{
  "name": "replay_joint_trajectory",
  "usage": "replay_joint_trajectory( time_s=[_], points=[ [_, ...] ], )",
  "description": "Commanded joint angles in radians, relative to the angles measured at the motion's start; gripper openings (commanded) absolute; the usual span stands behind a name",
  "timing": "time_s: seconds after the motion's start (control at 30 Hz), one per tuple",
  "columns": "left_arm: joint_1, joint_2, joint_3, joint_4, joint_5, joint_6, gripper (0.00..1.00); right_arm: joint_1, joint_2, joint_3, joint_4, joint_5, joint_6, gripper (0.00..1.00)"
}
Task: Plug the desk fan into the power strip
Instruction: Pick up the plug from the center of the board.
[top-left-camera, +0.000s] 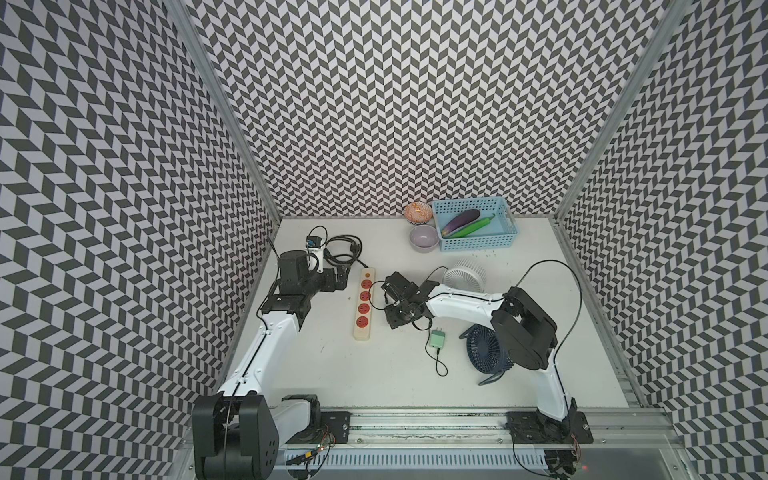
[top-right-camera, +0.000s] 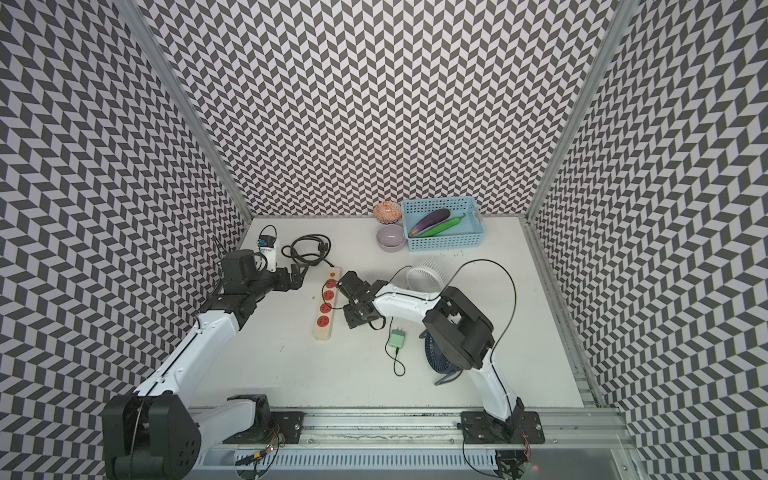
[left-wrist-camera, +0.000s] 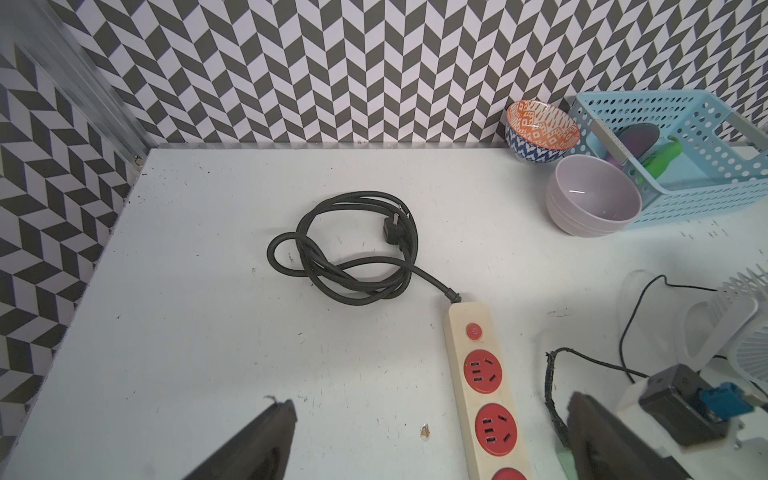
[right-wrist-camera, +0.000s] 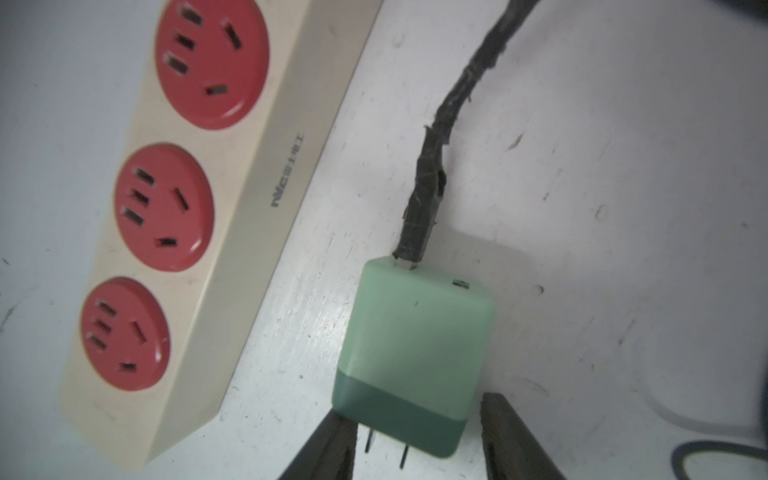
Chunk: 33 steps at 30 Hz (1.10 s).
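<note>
right gripper (right-wrist-camera: 417, 411): apart, astride green plug adapter (right-wrist-camera: 415, 332) | adapter just right of power strip (right-wrist-camera: 257, 208) | left gripper (left-wrist-camera: 432, 402): wide apart

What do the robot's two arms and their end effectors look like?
The left arm and right arm have white shells, bulky black joint housings, and thin black cables looping alongside. The left end effector and right end effector are black, with flat dark fingers.
</note>
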<state>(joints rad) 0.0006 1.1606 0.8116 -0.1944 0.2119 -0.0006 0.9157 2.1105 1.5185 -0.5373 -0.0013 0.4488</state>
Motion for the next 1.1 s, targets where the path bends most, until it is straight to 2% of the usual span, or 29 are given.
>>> replay_joint_trajectory(
  time_s=[0.0, 0.17, 0.43, 0.77, 1.07],
  points=[
    [-0.004, -0.023, -0.012, 0.025, 0.011, 0.001, 1.0, -0.006, -0.009, -0.014, 0.027, 0.035, -0.005, 0.51],
    [-0.002, -0.023, -0.012, 0.026, 0.011, 0.001, 1.0, -0.012, -0.009, -0.014, 0.028, 0.053, -0.006, 0.59],
    [-0.002, -0.023, -0.013, 0.028, 0.012, 0.001, 1.0, 0.018, 0.0, 0.046, 0.023, 0.005, -0.009, 0.7],
    [-0.002, -0.025, -0.016, 0.029, 0.012, 0.001, 1.0, -0.001, 0.042, 0.068, -0.009, 0.071, 0.01, 0.69],
    [-0.002, -0.027, -0.018, 0.03, 0.014, 0.001, 1.0, -0.022, -0.004, 0.006, 0.007, 0.091, 0.02, 0.65]
  ],
)
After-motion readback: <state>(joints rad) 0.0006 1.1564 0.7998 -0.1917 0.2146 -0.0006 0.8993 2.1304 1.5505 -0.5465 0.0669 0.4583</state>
